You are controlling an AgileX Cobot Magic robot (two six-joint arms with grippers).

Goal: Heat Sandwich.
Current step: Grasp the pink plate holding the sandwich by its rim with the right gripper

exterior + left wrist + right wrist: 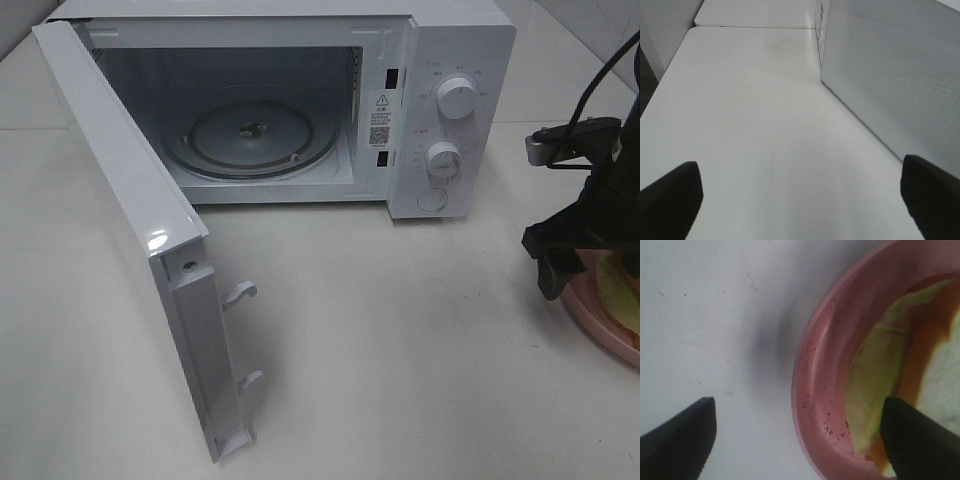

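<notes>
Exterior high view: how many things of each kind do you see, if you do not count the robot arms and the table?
microwave: 1
plate: 1
sandwich: 1
Total: 3

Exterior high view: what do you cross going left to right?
door → turntable → control panel → plate
</notes>
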